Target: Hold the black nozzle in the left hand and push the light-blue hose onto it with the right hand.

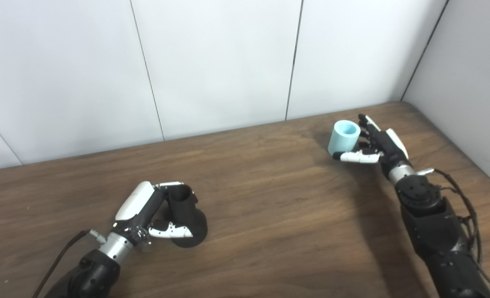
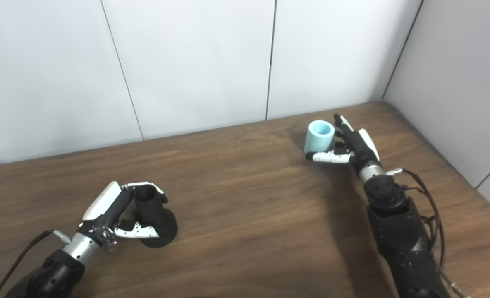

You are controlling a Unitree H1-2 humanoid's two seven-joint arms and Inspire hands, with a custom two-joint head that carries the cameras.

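- Standing upright on the wooden table point(image 1: 269, 207), the black nozzle point(image 1: 185, 215) has its wide round base down, at the near left, and its open tube end pointing up.
- The left hand point(image 1: 147, 211) is closed around the nozzle: the fingers point(image 1: 171, 184) curl over the far side of the tube near its top, and the thumb point(image 1: 170, 231) lies across the near side just above the base.
- The nozzle's base appears to rest on the table surface.
- The light-blue hose point(image 1: 344, 137), a short hollow cylinder, stands on end at the far right of the table, with its open mouth upward.
- The right hand point(image 1: 373, 145) is set against the hose from its right side, with the thumb point(image 1: 354, 157) stretched under its near edge and the fingers beside and behind it; whether the grip is fully closed cannot be told.
- Nozzle and hose are well apart, on opposite sides of the table.
- White wall panels point(image 1: 220, 62) rise behind the table.
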